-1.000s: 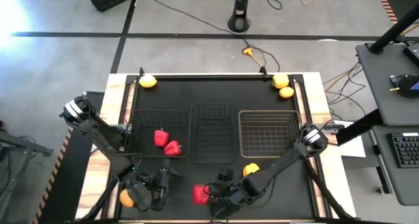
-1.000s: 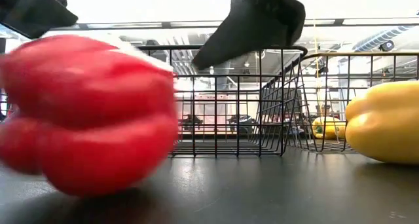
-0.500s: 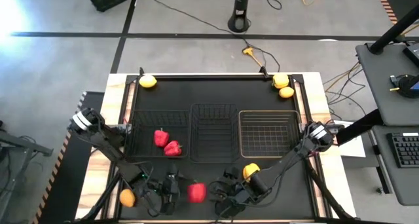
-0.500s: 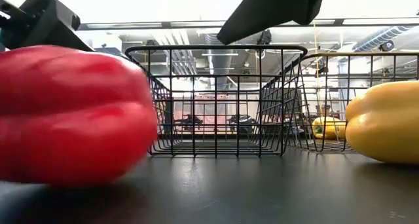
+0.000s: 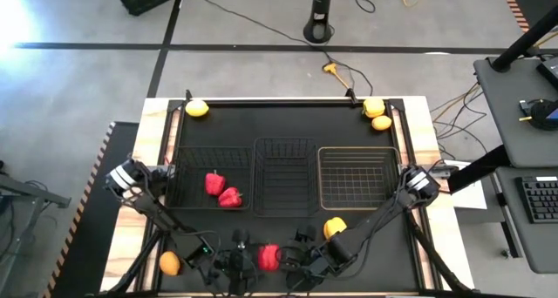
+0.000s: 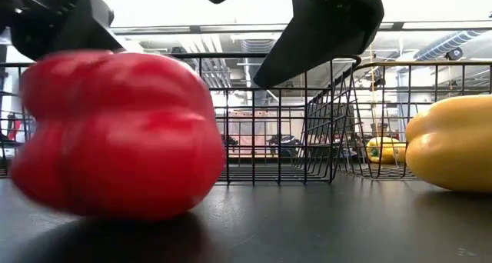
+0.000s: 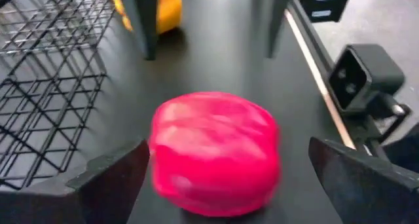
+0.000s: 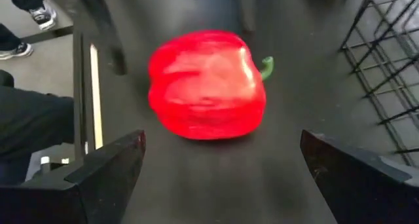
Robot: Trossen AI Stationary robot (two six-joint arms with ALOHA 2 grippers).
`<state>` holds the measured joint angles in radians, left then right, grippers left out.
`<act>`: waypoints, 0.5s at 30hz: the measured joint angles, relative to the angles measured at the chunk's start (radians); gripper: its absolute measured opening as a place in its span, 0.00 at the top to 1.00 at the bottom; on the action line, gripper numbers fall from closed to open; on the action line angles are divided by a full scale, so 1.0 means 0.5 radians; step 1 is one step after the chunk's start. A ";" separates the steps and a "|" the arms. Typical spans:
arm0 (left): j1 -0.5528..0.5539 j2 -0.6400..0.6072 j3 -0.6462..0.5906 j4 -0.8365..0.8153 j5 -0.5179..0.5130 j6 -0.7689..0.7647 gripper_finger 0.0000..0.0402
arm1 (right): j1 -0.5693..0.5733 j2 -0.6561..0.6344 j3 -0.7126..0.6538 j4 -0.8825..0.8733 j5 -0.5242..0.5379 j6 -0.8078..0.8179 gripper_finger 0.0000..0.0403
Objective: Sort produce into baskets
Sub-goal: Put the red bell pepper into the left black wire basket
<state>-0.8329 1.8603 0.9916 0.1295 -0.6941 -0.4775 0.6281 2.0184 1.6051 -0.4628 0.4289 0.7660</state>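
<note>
A red bell pepper (image 5: 268, 257) lies on its side on the black table near the front edge; it also shows in the low view (image 6: 115, 132). My left gripper (image 5: 237, 263) is open at the pepper's left, its fingers on either side of the pepper (image 7: 213, 152). My right gripper (image 5: 301, 258) is open at the pepper's right, a little off it (image 8: 206, 83). Two red peppers (image 5: 222, 190) lie in the left black basket (image 5: 185, 172). The narrower black basket (image 5: 285, 178) and the pale wire basket (image 5: 357, 178) hold nothing. My left gripper comes level from the table's left with the pepper between its open fingers. One finger (image 7: 121, 175) stands right against the pepper's side (image 7: 158, 164); whether it touches I cannot tell. The pepper rests on the table.
A yellow pepper (image 5: 334, 227) lies just right of my right gripper. An orange fruit (image 5: 169, 263) lies front left. A lemon-like fruit (image 5: 197, 108) lies far left, a yellow pepper (image 5: 373, 107) and a lemon-like fruit (image 5: 381, 122) far right. A person's shoe (image 8: 29, 11) shows beyond the table.
My left gripper has gone steadily toward the table's right edge, up to the red pepper. The pepper has shifted a little to the left and then back to the right, staying on the table. My right gripper has drawn slightly away to the right.
</note>
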 joint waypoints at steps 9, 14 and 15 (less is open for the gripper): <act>0.046 0.000 -0.008 -0.017 0.022 -0.021 0.00 | 0.005 0.104 -0.002 0.083 0.033 -0.102 0.01; 0.050 0.000 -0.008 -0.024 0.061 0.065 0.00 | -0.029 0.165 -0.003 0.104 0.086 -0.161 0.01; 0.055 0.000 -0.010 -0.025 0.060 0.083 0.00 | -0.041 0.173 -0.001 0.108 0.086 -0.161 0.01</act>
<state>-0.8053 1.8603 0.9869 0.1169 -0.6640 -0.4360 0.6075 2.1050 1.6046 -0.4090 0.4721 0.6856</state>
